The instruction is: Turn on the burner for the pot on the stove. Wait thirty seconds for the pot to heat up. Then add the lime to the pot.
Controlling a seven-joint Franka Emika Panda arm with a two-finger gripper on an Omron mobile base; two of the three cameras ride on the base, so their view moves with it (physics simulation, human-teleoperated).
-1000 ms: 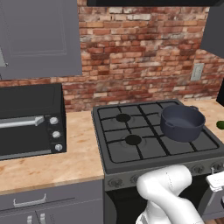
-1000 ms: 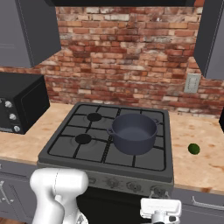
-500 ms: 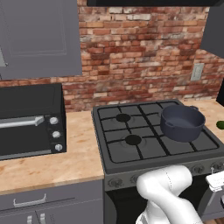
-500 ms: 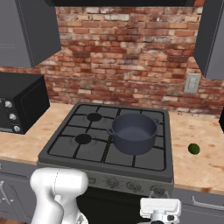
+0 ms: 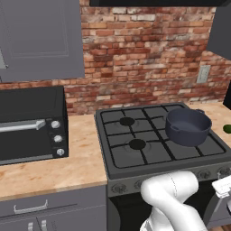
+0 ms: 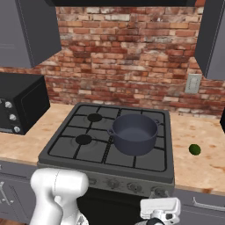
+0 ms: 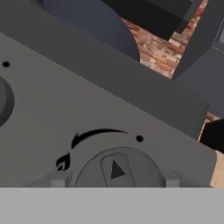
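Straddling stove knob (image 7: pixel 117 169), pincer (image 7: pixel 114 181) fingers either side.

Black countertop oven (image 5: pixel 31 124), brick wall (image 6: pixel 127 61)

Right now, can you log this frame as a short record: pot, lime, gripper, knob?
pot: on the stove, front right grate, no lime inside
lime: on the counter right of the stove, apart from the pot
gripper: low at the stove front, jaws either side of a knob, wide apart
knob: round, grey, with a triangle marker; flame symbol and curved arrow printed beside it
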